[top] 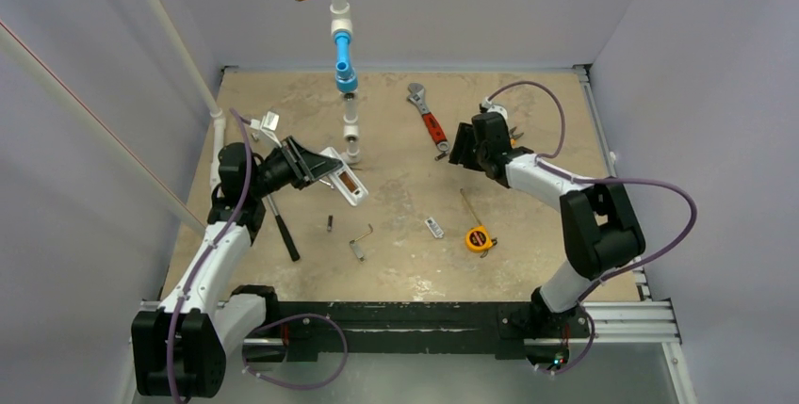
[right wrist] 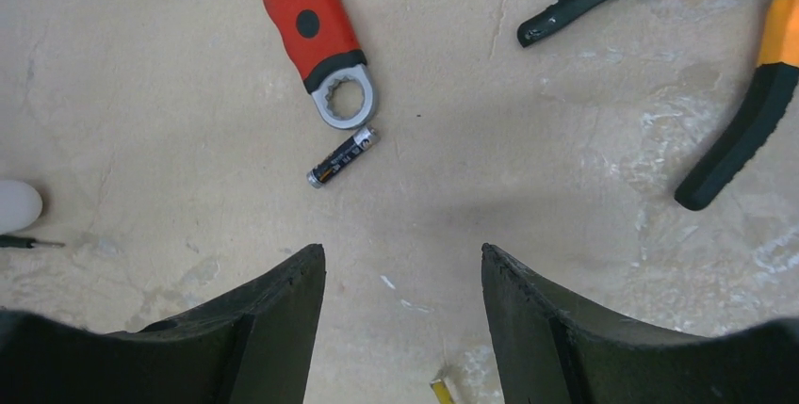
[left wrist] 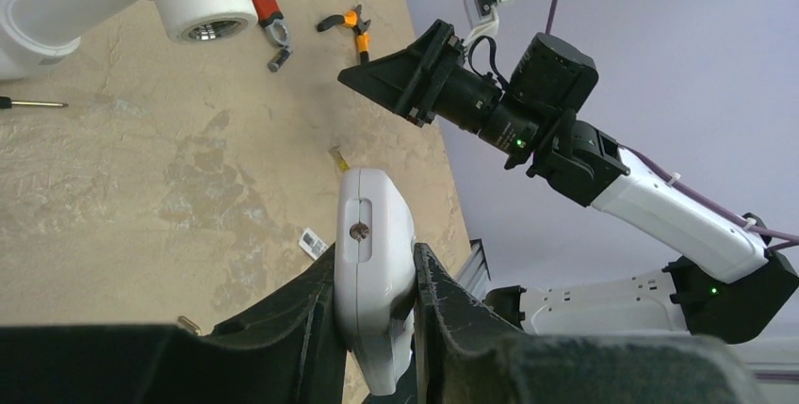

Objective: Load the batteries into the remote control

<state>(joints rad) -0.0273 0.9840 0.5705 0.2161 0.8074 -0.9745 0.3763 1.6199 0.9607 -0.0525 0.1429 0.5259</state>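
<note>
From above, the left end effector (top: 320,164) is clamped on the remote control (top: 345,178) and holds it off the counter (top: 528,103), just beside the foot of the upright pipe (top: 350,136). The remote's upturned side shows an open recess with something brownish in it (I can't make out what). The right end effector (top: 464,145) hangs well apart on the other side, near the red-handled wrench (top: 429,123). A yellow tape measure (top: 480,238) lies nearer the arm bases.

In the left wrist view, the remote is pinched between both black fingers (left wrist: 311,329). Its rounded end sticks out past their tips, with an oblong slot and a small round metal part in it.

In the right wrist view, the jaws stand apart with nothing between them, only bare counter below. A battery (right wrist: 341,156) lies ahead of the fingertips, just beside the wrench's ring end. The orange-and-black pliers (right wrist: 716,56) lie off to one side.
</note>
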